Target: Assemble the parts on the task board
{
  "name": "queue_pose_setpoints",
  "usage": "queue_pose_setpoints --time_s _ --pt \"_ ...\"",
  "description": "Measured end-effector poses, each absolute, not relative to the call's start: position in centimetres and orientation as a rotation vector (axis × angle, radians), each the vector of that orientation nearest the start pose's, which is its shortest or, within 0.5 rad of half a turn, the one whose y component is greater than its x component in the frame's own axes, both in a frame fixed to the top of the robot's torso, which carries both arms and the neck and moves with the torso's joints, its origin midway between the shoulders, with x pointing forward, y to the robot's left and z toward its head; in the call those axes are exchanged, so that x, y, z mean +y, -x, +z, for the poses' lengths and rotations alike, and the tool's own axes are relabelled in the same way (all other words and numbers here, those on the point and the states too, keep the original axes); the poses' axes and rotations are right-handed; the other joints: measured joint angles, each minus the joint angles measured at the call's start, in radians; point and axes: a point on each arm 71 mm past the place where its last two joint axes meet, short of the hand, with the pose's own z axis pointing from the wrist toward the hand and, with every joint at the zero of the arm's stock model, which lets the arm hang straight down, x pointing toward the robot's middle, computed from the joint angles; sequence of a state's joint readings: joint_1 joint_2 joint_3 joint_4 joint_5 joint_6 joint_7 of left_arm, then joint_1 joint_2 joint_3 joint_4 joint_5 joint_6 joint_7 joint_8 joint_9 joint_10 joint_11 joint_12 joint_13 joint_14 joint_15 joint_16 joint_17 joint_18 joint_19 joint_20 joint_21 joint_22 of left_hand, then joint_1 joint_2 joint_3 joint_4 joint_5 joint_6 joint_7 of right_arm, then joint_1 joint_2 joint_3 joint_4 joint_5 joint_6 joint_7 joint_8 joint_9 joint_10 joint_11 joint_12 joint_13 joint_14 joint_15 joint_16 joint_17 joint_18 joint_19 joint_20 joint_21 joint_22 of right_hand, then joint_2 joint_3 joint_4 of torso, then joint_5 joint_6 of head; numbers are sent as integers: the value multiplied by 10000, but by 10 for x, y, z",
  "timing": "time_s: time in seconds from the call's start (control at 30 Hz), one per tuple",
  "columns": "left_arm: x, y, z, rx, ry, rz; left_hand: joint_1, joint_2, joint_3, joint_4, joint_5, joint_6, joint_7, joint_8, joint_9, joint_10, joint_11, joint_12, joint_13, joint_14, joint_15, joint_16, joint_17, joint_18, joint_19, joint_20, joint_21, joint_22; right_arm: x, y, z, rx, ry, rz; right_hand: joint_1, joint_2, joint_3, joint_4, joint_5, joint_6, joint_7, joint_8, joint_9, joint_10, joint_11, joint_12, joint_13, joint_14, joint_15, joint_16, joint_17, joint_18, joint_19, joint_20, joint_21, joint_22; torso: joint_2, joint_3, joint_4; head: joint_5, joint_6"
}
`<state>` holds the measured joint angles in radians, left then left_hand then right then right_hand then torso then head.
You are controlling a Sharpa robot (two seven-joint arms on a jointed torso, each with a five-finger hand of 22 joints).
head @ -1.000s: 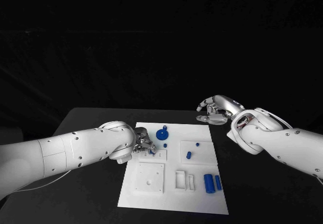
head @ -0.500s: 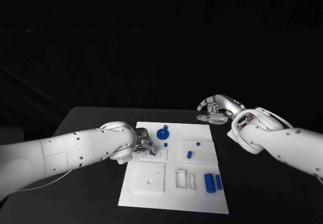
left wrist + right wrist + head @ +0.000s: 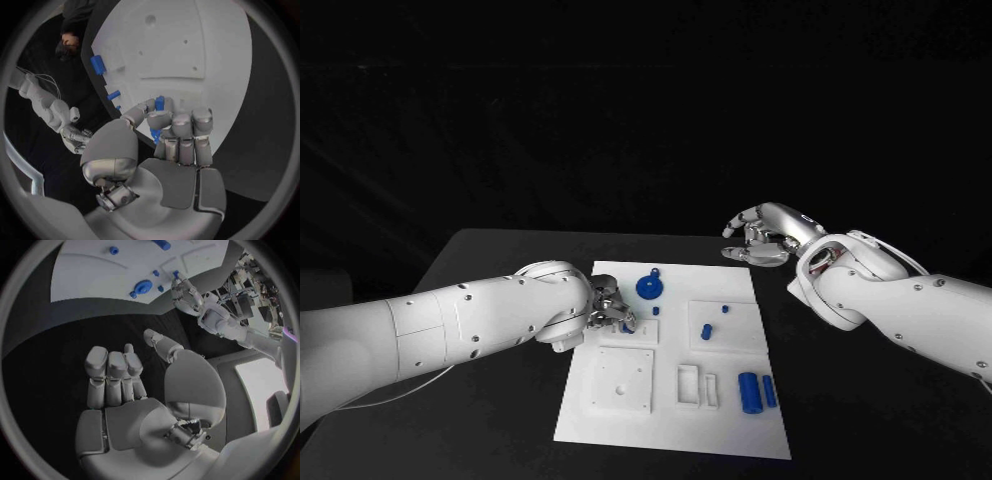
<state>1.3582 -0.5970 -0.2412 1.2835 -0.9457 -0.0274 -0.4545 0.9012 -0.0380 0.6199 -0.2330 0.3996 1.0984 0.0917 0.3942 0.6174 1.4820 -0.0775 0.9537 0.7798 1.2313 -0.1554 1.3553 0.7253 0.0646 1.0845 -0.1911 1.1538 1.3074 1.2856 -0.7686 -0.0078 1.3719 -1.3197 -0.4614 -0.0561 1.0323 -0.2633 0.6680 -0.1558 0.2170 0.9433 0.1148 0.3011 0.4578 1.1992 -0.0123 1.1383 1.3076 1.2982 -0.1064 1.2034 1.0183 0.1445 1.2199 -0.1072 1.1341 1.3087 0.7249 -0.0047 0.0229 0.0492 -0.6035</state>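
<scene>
The white task board (image 3: 625,420) lies in the middle of the black table. At the board's left edge my left hand (image 3: 607,305) pinches a small blue part (image 3: 159,104) between thumb and fingers, just above the board (image 3: 187,45). A blue disc part (image 3: 648,288) stands close to the right of that hand. A small blue peg (image 3: 655,311) and a short blue piece (image 3: 705,331) sit mid-board. Two blue cylinders (image 3: 749,392) lie near the front right. My right hand (image 3: 762,233) hovers off the board's far right corner, fingers curled in on nothing (image 3: 122,377).
A raised white square block (image 3: 620,380) and narrow white slot pieces (image 3: 689,386) occupy the board's front half. Bare black table (image 3: 488,400) lies on both sides of the board. The disc part (image 3: 143,287) and my left hand (image 3: 186,294) appear in the right wrist view.
</scene>
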Motion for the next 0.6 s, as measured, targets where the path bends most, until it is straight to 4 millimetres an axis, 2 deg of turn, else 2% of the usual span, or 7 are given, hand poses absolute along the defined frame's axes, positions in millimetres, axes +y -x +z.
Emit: queue_pose_setpoints --time_s 0.13,0.3,0.33,0.43,0.5,0.53,0.6 --pt "168 -525 -220 22203 2315 -4182 -53 53 8 -7 -90 0 0 -1 1 0 0 21 -37 -21 -21 46 -31 1 -41 -34 39 0 -212 -532 -128 14443 -214 6653 0 0 0 0 0 0 0 0 0 0 0 0 0 0 0 0 0 0 0 1 0 0 1 2 -2 5 11" --pt "168 -525 -220 22216 2298 -4177 -77 77 64 48 -499 1 0 -3 5 0 0 79 -98 -37 -37 116 -92 2 -92 14 39 5 -212 -532 -128 14447 -216 6649 0 0 -28 28 0 0 0 0 0 1 1 0 0 0 0 0 0 -1 0 1 0 0 4 3 -8 16 18" --pt "168 -525 -220 22218 2293 -4179 -105 105 32 83 -760 1 0 -3 7 0 0 141 -116 -37 -36 117 -115 3 -92 14 80 7 -212 -532 -128 14447 -215 6652 0 0 -28 28 3 0 0 0 0 1 1 0 0 -1 1 0 0 0 -1 2 0 0 5 4 -8 16 18" --pt "167 -526 -221 22231 2276 -4186 -147 144 -29 208 -1377 31 -26 -5 349 0 0 144 -137 -36 -37 157 -139 12 -93 15 112 7 -211 -532 -128 14450 -211 6658 0 0 -28 28 38 0 0 0 -1 2 2 0 0 -1 1 0 -1 0 -1 2 -6 0 7 3 -8 12 11" --pt "167 -526 -221 22240 2269 -4193 -168 132 -14 228 -1498 35 -28 -21 723 0 0 176 -156 -36 -37 157 -157 16 -113 35 115 6 -211 -532 -128 14451 -210 6661 0 0 -28 28 38 0 0 0 -1 2 2 0 0 -1 2 0 -1 1 -1 2 -37 0 8 3 -8 8 8" --pt "167 -526 -222 22244 2268 -4194 -209 120 -15 296 -1585 35 -28 -23 1057 -1 -1 203 -169 -36 -37 167 -177 29 -129 51 115 6 -211 -533 -129 14452 -209 6661 0 0 -28 28 38 0 0 0 -1 2 2 0 0 -1 2 0 -1 1 -1 2 -37 0 9 3 -8 4 8" --pt "167 -526 -222 22249 2267 -4194 -265 100 -7 314 -1644 38 -30 -23 1240 -2 -2 203 -182 -35 -37 200 -184 36 -129 51 115 6 -211 -533 -129 14454 -208 6661 0 0 -28 28 39 0 0 0 -1 2 2 0 0 -1 2 0 -1 0 -1 2 -37 0 10 4 -8 -2 7"
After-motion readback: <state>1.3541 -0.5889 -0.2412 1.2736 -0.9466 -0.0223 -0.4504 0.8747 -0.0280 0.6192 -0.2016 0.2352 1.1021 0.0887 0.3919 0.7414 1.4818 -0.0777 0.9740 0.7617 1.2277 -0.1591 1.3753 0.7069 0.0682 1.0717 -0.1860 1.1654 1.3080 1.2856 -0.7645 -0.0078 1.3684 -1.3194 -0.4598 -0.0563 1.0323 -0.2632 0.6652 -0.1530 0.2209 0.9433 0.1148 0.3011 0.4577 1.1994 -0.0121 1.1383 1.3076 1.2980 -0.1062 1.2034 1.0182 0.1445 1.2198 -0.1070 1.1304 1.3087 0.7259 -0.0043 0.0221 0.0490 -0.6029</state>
